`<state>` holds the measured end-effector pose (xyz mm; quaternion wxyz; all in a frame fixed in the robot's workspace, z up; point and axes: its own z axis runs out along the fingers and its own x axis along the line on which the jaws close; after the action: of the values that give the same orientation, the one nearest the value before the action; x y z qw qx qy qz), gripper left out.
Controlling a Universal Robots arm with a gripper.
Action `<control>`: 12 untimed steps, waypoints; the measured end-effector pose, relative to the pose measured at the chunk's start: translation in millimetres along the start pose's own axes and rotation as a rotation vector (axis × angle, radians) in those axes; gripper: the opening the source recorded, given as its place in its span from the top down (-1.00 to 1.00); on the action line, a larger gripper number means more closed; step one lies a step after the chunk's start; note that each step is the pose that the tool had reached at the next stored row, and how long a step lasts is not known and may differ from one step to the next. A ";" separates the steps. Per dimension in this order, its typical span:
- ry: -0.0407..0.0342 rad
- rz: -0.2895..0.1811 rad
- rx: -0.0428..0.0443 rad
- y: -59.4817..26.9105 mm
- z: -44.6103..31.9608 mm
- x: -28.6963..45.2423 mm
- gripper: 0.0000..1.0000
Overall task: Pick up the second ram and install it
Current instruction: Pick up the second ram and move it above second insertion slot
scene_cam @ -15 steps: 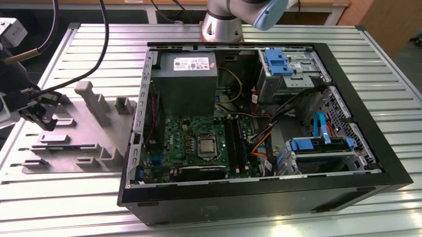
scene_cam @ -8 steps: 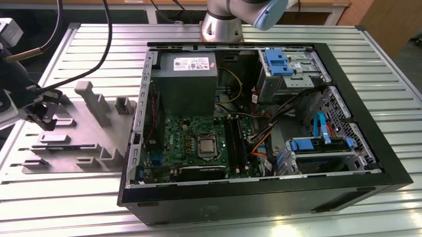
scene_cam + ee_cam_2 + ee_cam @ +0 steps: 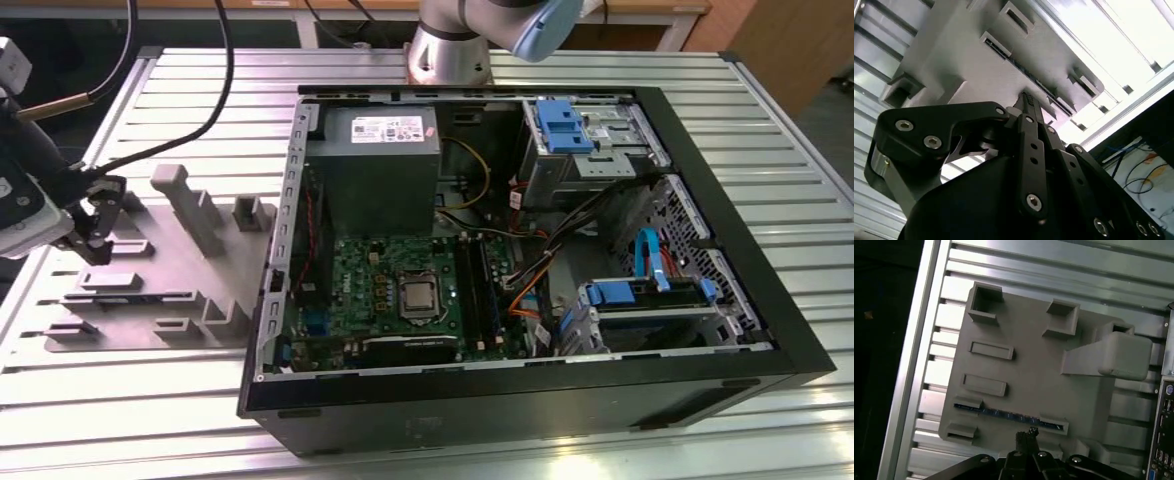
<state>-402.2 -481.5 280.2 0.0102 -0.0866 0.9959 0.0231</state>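
Observation:
The second ram is a slim blue stick standing on edge in a slot of the grey holder block. In the second wrist view it is a dark strip in that same slot. My gripper hangs just above the block, close beside the stick's middle and not touching it. Its black fingers are pressed together with nothing between them. In the exterior view the gripper is over the block, at that view's left, away from the computer.
An open black computer case lies on the slatted metal table, beside the block. Inside are a green motherboard with long black slots, a grey power supply, loose cables and blue drive brackets. A tall post rises from the block.

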 end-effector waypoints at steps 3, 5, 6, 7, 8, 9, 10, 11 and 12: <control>0.0024 -0.054 -0.0013 0.0 0.4 0.0 0.79; 0.0040 -0.090 -0.0022 0.0 0.7 0.0 0.79; 0.0048 -0.108 -0.0027 0.0 0.9 0.0 0.79; 0.0056 -0.127 -0.0031 0.0 1.0 0.0 0.79; 0.0064 -0.145 -0.0035 -0.1 1.2 0.0 0.79; 0.0072 -0.163 -0.0040 -0.1 1.3 0.0 0.79; 0.0081 -0.182 -0.0044 -0.1 1.5 0.0 0.79; 0.0089 -0.200 -0.0049 -0.1 1.6 0.0 0.79; 0.0096 -0.218 -0.0053 -0.1 1.8 0.1 0.79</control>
<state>-402.2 -481.5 278.4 0.0077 -0.1945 0.9806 0.0241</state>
